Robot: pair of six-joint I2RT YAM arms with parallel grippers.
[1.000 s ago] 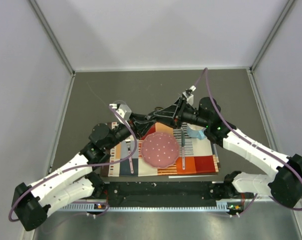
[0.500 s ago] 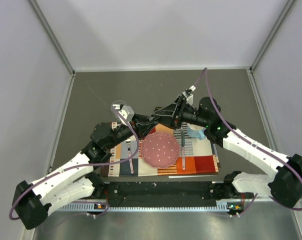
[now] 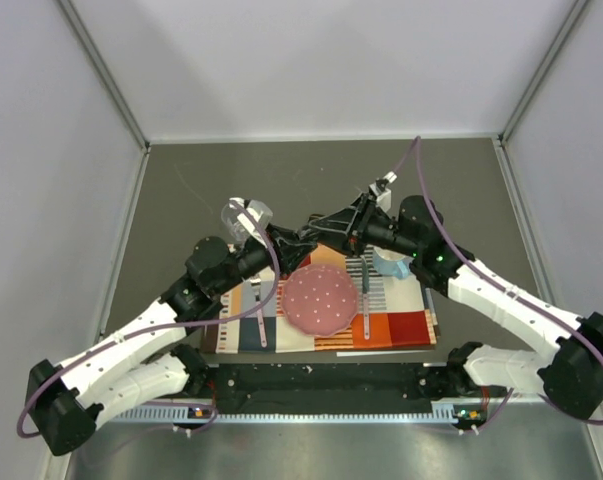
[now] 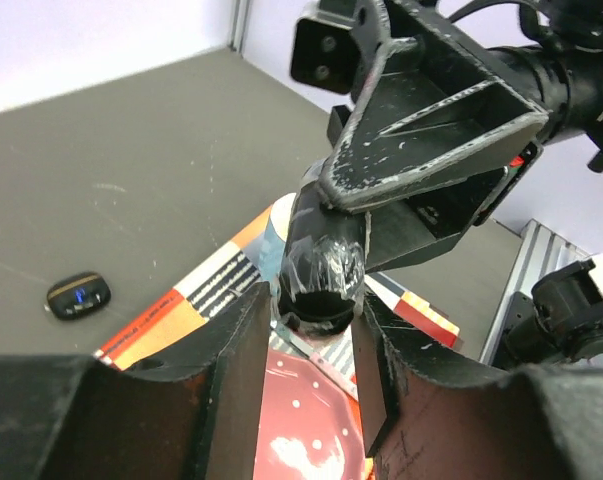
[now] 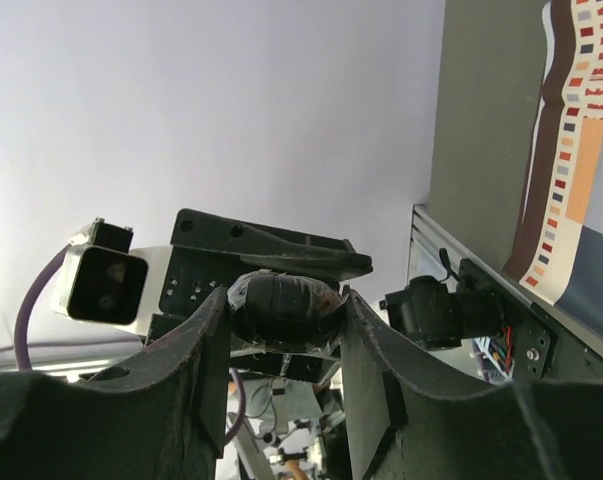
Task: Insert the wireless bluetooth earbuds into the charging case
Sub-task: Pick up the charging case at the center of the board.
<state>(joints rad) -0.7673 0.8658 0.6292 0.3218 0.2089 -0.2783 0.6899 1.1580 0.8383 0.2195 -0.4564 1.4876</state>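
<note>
The 2 arms are pointing tip to tip in mid-air at the centre of the top view, over the upper edge of the mat [image 3: 406, 325].

The right pincer [image 5: 283, 297] is clamping the case [image 5: 281, 312] at a middling width. In the right wrist view the rounded, glossy black body is filling the gap between its 2 fingers and touching both, in the lower middle of the frame. No lid seam is showing clearly, so I cannot tell whether the case is open or closed.

The left pincer [image 4: 311, 298] is facing the right one from the opposite side. In the left wrist view its 2 fingers are standing narrow, flanking the lower end of the case at the bottom centre of the frame. Whether they are pressing it or only sitting beside it, I cannot tell.

The case is hanging in the air above the worktop [image 3: 231, 180]. In the top view a pink plate [image 3: 321, 300] is lying on the mat just below the pincers. A blue mug [image 3: 391, 263] is standing to their right, at the mat's upper right corner. At the left edge of the left wrist view a small black oval thing [image 4: 78, 295] with blue marks is lying on the bare worktop, apart from the mat.
</note>
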